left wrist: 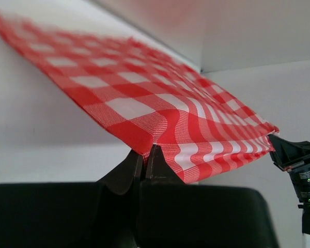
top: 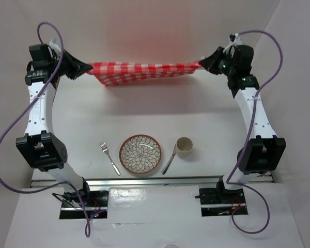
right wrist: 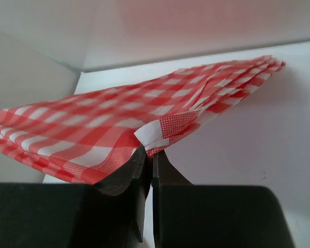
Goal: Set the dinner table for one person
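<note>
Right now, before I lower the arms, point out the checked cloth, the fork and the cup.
checked cloth (top: 144, 71), top external view, middle of the span stretched between the two grippers.
fork (top: 110, 160), top external view, upper part of its handle.
cup (top: 184, 147), top external view, inside of its open mouth.

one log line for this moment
left gripper: shut on cloth end | right gripper: shut on other end | cloth: folded, stretched between them | plate, fork, knife, cup: on table, near edge
</note>
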You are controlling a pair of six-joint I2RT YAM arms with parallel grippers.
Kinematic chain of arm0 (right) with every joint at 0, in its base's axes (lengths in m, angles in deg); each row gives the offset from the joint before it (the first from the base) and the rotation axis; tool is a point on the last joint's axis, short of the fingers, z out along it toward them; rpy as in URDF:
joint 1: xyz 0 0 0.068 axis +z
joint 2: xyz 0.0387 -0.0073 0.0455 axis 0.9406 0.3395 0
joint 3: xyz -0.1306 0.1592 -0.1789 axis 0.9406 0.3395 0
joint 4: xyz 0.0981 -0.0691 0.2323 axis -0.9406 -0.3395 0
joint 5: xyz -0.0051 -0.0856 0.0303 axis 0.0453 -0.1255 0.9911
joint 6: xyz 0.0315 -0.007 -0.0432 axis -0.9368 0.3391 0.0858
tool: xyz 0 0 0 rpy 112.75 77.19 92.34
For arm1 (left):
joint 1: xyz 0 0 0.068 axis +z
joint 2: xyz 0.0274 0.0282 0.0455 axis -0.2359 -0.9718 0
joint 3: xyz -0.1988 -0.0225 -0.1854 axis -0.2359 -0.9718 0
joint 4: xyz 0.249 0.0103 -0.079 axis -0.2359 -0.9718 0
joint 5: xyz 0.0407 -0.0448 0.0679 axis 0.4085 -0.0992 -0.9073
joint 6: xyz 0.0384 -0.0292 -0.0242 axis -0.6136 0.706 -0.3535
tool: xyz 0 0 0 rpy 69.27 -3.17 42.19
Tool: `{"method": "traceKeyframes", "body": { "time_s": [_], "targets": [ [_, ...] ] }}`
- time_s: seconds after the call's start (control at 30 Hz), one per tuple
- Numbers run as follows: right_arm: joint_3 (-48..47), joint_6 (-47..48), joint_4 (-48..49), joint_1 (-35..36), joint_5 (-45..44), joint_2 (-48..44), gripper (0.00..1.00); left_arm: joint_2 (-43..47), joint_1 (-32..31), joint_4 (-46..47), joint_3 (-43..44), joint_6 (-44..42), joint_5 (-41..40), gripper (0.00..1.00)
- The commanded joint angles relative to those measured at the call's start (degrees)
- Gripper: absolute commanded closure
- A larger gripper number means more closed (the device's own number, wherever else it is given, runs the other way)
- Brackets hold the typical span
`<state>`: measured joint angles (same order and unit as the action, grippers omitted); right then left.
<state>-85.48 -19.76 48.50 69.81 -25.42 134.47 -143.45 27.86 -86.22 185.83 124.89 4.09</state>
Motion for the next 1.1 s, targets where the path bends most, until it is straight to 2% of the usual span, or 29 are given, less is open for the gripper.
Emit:
{"method": "traceKeyframes", "body": {
  "time_s": [0.0,0.03,0.07,0.1,0.2,0.33,0.43,0.57,0.83,0.93,1.07],
  "targets": [
    [14.92,0.85,2.36,-2.74,-2.26,-9.32,1.0,9.58,3.01,3.58,-20.21,-5.93,-8.02,1.0],
    [18.73,0.84,3.06,-2.74,-2.25,-10.93,1.0,11.18,3.01,3.59,-20.33,-5.94,-8.03,1.0],
    [22.43,0.15,3.07,-2.74,-2.25,-12.43,1.0,12.68,3.01,4.11,-24.16,-6.47,-8.03,1.0],
    [28.82,-0.47,3.76,-2.74,-2.25,-13.92,1.0,14.09,3.01,4.9,-31.5,-6.47,-8.03,1.0],
    [38.68,-1.7,3.77,-2.74,-0.77,-17.62,1.0,17.87,3.01,5.43,-42.6,-7.09,-9.43,1.0],
    [46.78,-2.23,3.77,-1.43,1.17,-20.0,1.0,18.06,3.54,4.04,-48.97,-9.28,-14.26,1.0],
    [50.13,-2.23,3.07,-0.19,1.17,-21.41,1.0,16.65,3.54,3.5,-50.64,-9.81,-16.46,1.0],
    [52.17,-2.76,2.36,0.33,0.48,-22.55,0.98,15.07,3.54,2.27,-51.96,-9.81,-17.17,0.99],
    [50.59,-3.28,2.44,0.34,-1.29,-22.46,1.0,18.41,3.54,2.01,-52.15,-10.34,-18.05,1.0],
    [49.28,-3.82,5.34,0.34,-1.29,-18.62,1.0,16.49,3.54,2.62,-52.15,-9.81,-17.0,1.0],
    [40.5,-3.82,7.98,0.34,-1.9,-10.2,1.0,9.82,3.54,3.33,-43.99,-7.88,-14.46,1.0]
  ]
}}
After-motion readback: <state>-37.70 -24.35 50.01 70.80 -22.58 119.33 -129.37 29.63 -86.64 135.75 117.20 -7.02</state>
